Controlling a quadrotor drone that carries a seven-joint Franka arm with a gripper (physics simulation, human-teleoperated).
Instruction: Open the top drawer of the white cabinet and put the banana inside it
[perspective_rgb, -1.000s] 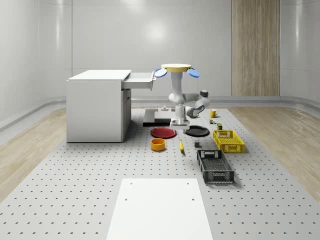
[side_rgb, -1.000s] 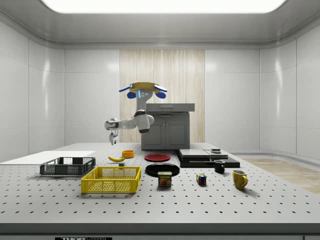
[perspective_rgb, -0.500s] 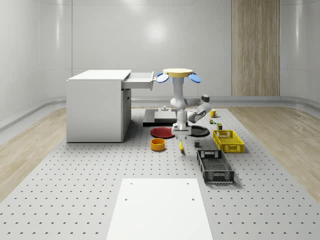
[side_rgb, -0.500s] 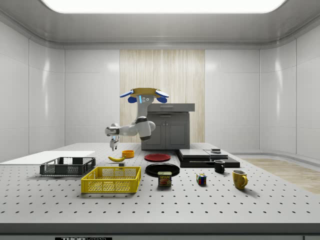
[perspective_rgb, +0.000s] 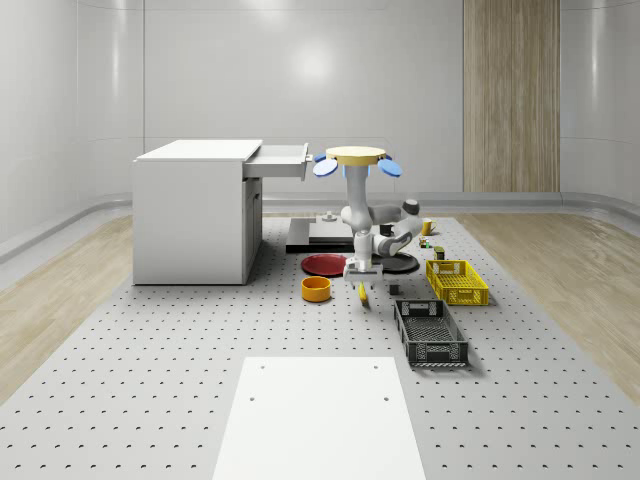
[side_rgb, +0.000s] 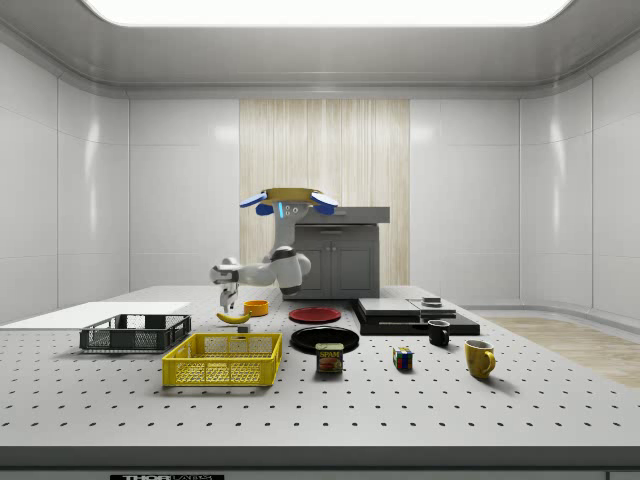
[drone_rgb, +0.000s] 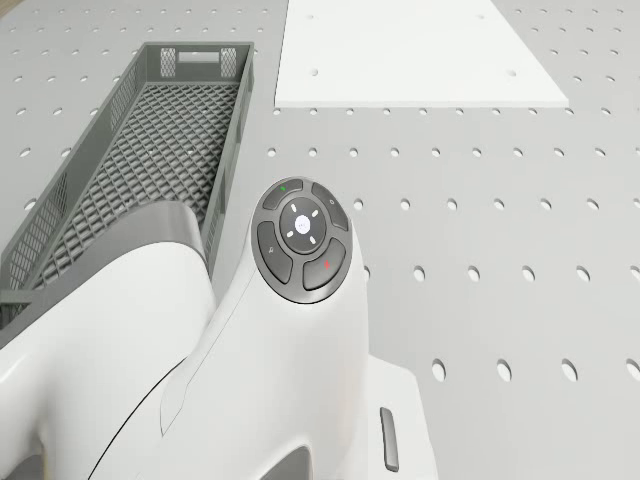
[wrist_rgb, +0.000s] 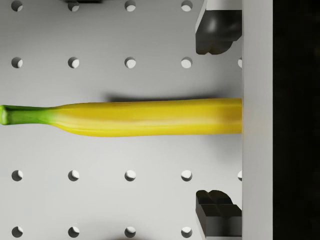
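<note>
The yellow banana (wrist_rgb: 145, 117) with a green stem lies flat on the perforated table (perspective_rgb: 150, 380). In the wrist view my gripper (wrist_rgb: 218, 120) is open, one dark fingertip (wrist_rgb: 217, 30) on each side of the banana and apart from it. The gripper (perspective_rgb: 361, 277) points down just above the banana (perspective_rgb: 362, 292), as the side view also shows for the gripper (side_rgb: 229, 302) and the banana (side_rgb: 234, 318). The drone (perspective_rgb: 358, 156) hovers over the plates, beside the white cabinet (perspective_rgb: 190, 215). The cabinet's top drawer (perspective_rgb: 279, 160) stands pulled out.
An orange bowl (perspective_rgb: 316, 289) sits close to the banana on the whole-scene view's left. A red plate (perspective_rgb: 326, 264) and a black plate (perspective_rgb: 395, 262) lie behind. A yellow basket (perspective_rgb: 456, 281) and a dark grey basket (perspective_rgb: 430, 333) stand to the right. A white sheet (perspective_rgb: 316, 415) lies in front.
The drone has sunk lower and shifted slightly to the whole-scene view's right. The arm has swung forward and down, bringing the open gripper over the banana. The banana has not moved.
</note>
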